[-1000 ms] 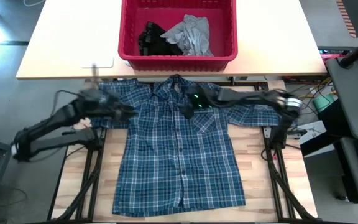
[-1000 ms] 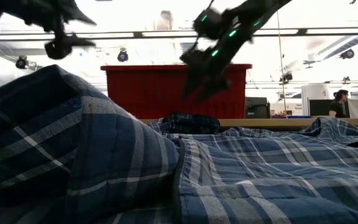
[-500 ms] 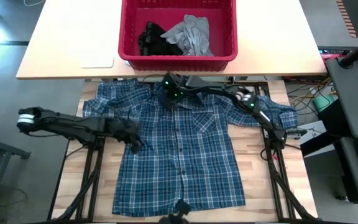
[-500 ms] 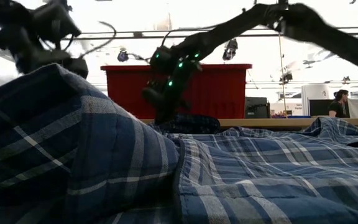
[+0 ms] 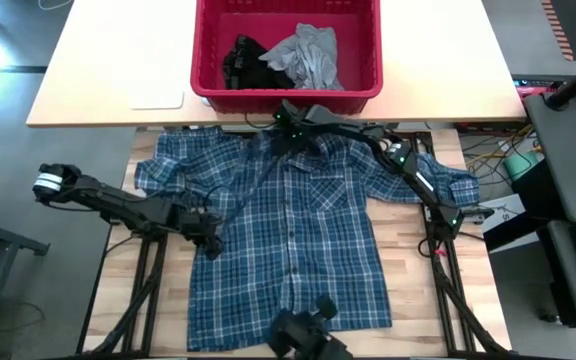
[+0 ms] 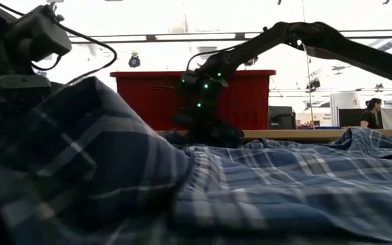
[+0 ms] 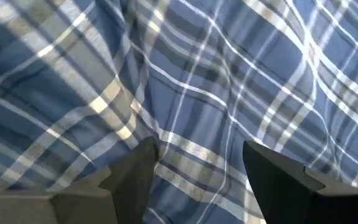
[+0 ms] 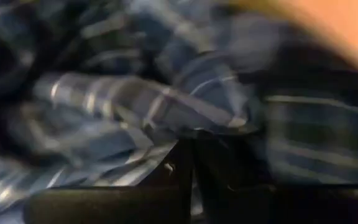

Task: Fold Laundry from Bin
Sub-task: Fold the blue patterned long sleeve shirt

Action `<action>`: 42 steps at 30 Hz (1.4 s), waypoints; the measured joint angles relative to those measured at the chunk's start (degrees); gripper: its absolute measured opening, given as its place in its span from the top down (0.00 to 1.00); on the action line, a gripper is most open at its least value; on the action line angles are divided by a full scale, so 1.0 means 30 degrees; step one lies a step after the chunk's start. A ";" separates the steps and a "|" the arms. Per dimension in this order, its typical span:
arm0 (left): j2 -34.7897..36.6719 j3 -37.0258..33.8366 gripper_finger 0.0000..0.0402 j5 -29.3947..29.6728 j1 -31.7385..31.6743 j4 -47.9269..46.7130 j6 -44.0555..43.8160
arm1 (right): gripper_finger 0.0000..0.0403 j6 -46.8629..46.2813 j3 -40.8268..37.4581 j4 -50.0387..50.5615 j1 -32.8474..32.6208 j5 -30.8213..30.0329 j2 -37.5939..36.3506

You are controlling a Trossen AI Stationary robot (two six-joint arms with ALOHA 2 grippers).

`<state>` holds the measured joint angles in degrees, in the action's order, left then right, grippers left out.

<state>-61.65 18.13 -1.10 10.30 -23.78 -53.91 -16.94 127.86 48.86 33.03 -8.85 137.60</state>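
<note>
The bench (image 5: 98, 80) holds a red bin (image 5: 286, 92) at its far edge, with a grey T-shirt (image 5: 308, 55) and a black garment (image 5: 243, 60) inside. In front of the bin, the plaid shirt (image 5: 298, 250) lies spread flat. The right gripper (image 5: 290, 128) pinches its collar, fingers closed. The left gripper (image 5: 206, 240) sits on the shirt's side, fingers (image 7: 132, 180) parted over the cloth.

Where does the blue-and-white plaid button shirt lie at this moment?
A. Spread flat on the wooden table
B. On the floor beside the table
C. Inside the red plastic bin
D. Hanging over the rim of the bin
A: the high view shows the blue-and-white plaid button shirt spread flat on the wooden table, in front of the red plastic bin.
</note>
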 joint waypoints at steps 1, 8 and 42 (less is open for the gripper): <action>0.0007 0.0000 0.42 0.0035 0.0080 -0.0038 -0.0088 | 0.98 0.0001 -0.0091 0.0005 0.0009 -0.0785 -0.0219; 0.0109 0.0192 0.42 -0.0314 0.0148 -0.1090 -0.0327 | 0.98 0.1281 -0.0268 -0.0176 -0.0358 0.0643 -0.2340; -0.0484 0.6552 0.42 0.4200 0.0726 -0.5139 0.2563 | 0.98 -0.7521 -2.5697 -0.5231 -1.3413 0.0488 -1.8801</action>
<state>-63.10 37.79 11.50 12.48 -39.20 -46.22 -39.50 50.77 33.17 -7.21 -7.39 81.20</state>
